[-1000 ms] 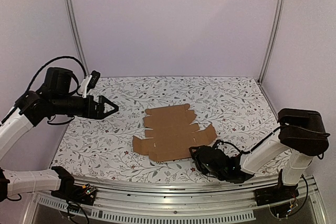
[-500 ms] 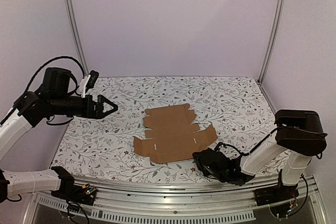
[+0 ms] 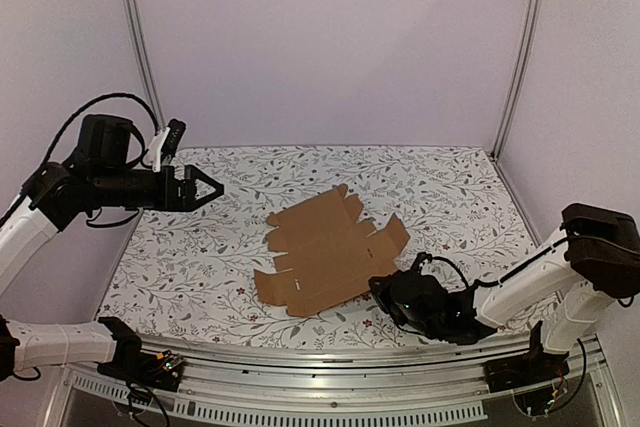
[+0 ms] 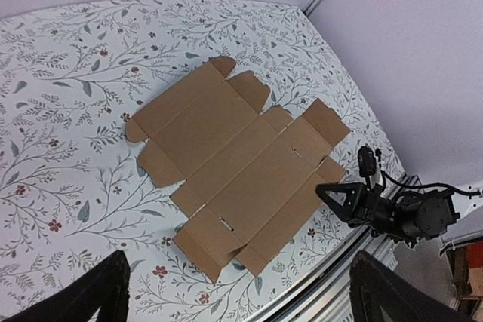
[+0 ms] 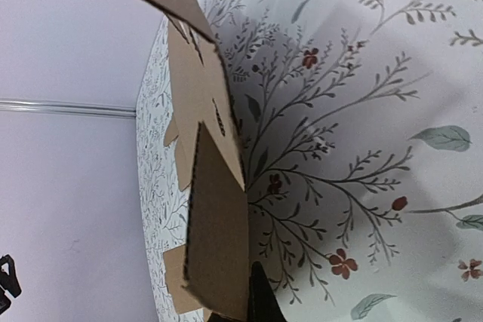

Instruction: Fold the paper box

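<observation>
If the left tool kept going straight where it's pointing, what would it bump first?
Probably the paper box: the open left tool hovers above the table, aimed at the flat cardboard. Depth is unclear, so it might meet the table first.

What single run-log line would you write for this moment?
box: unfolded | right gripper: shut on box edge | left gripper: open, clear of box
</observation>
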Motion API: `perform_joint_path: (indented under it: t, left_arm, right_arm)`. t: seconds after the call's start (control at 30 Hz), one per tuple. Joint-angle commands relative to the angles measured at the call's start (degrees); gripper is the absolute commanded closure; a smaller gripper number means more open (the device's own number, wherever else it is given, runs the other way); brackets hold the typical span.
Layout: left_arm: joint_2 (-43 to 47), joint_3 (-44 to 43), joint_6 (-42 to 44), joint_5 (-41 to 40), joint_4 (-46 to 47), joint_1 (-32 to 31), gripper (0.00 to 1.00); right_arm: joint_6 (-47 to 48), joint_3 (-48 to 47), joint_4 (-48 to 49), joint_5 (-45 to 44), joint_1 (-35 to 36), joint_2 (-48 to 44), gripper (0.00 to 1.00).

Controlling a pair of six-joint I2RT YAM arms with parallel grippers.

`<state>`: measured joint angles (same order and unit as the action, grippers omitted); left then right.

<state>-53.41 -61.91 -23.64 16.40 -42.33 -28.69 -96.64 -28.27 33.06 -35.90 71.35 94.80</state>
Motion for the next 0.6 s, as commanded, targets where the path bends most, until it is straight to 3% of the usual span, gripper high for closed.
perform_joint_path:
  t: [0.0,0.27,0.57]
  left_arm:
    - [-1.95,-5.01,2.12,-2.65,-2.25,0.29,0.00]
    - [-6.09,-14.88,6.21,-5.16,-4.81,0.35,0.00]
    - [-10.53,-24.85,10.13,-0.34,-7.98,0.34,0.00]
  right_arm:
    - [11.93,-4.16,-8.64,3.02,-2.64,-6.28,1.00]
    - [33.07,-17.95,-31.65,18.66,-11.39,-14.99,1.00]
    - [58.87,-37.72,-58.65,38.09,-21.48,-16.86,1.00]
